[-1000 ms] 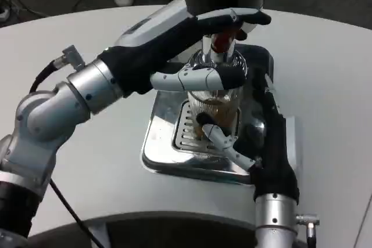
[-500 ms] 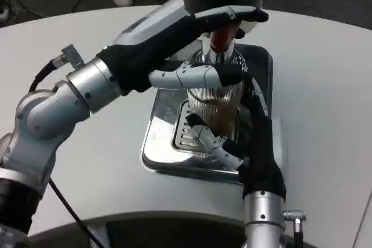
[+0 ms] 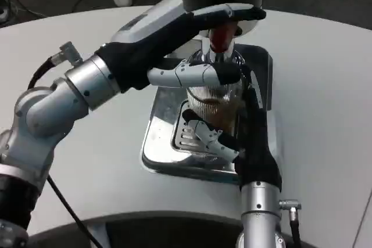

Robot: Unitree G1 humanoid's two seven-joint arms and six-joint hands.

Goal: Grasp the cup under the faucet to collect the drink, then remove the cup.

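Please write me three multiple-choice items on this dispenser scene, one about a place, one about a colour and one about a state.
1. Where does the cup stand?
A. on the metal drip tray under the faucet
B. on the bare white table left of the tray
C. lifted clear above the dispenser

2. What colour is the faucet handle?
A. blue
B. red
C. yellow

3. What is the right hand doing?
A. lying flat on the table far from the cup
B. holding a spoon
C. open around the cup, not yet gripping it

Answers:
1 A: the ribbed clear cup sits over the slotted grille of the tray, right below the faucet.
2 B: the part under the left hand is red.
3 C: its fingers are open around the cup's lower part, with brown drink showing inside.
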